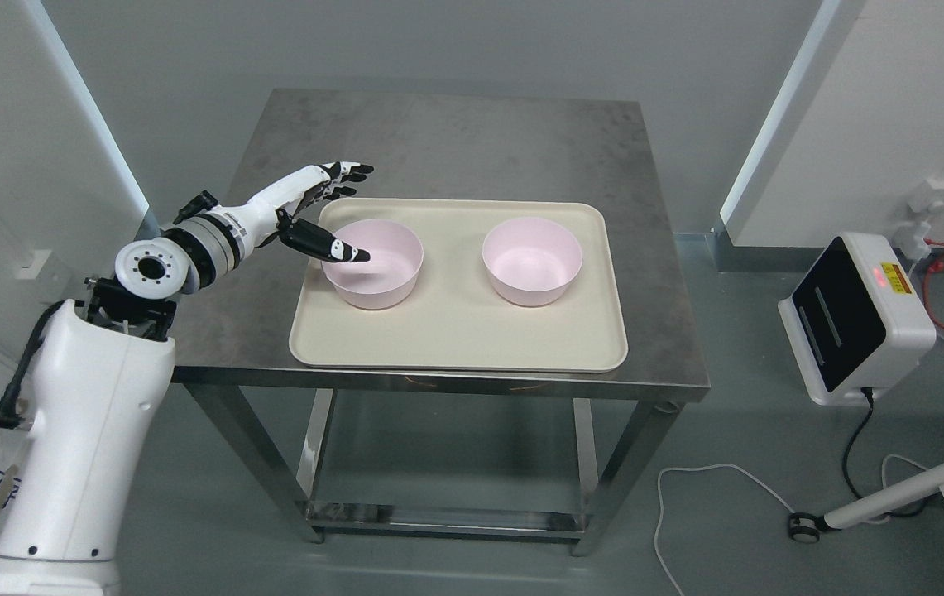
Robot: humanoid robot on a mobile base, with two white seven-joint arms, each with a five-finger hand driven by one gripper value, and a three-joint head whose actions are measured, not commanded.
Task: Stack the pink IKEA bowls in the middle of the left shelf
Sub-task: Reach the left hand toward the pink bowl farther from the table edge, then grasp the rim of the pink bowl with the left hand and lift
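Reaching in from the left, the left hand [324, 207] hangs at the near-left bowl [376, 263] with its fingers [347, 172] spread wide beyond the rim and its thumb [331, 246] pointing over the bowl's mouth; it grips nothing. Both pink bowls sit upright and well apart on a cream tray [459, 348], the second bowl [532, 261] to the right. The tray lies on a steel bench [472, 141].

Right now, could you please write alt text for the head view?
The robot's left hand reaches with open fingers at the left pink bowl, thumb over its rim. A second pink bowl sits apart to its right on the beige tray on a steel table.
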